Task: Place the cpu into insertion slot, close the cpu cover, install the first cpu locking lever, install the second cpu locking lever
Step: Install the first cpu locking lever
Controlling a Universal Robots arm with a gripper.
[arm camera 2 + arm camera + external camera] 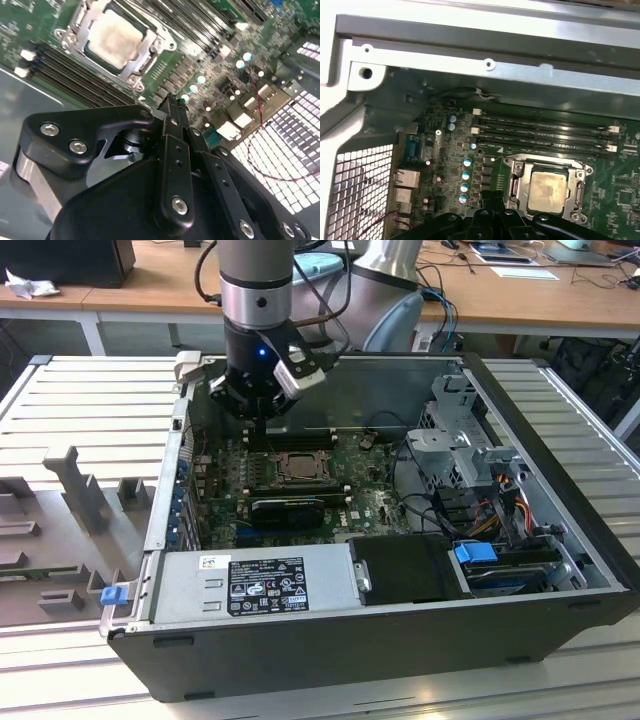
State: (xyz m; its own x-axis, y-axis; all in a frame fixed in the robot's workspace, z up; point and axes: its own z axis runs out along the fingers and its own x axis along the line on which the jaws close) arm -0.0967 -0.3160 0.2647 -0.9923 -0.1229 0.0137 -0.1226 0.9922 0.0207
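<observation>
Inside an open computer case (400,645), the gripper (262,426) hovers, its fingers (172,135) closed and empty, just beside the insertion slot (279,462). There the cpu (297,469) sits under the lowered cpu cover (580,183).

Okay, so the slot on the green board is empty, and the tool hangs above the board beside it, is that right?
Not quite. The slot is not empty: the cpu lies in it, as both wrist views show. The tool does hang above the board beside it.
</observation>
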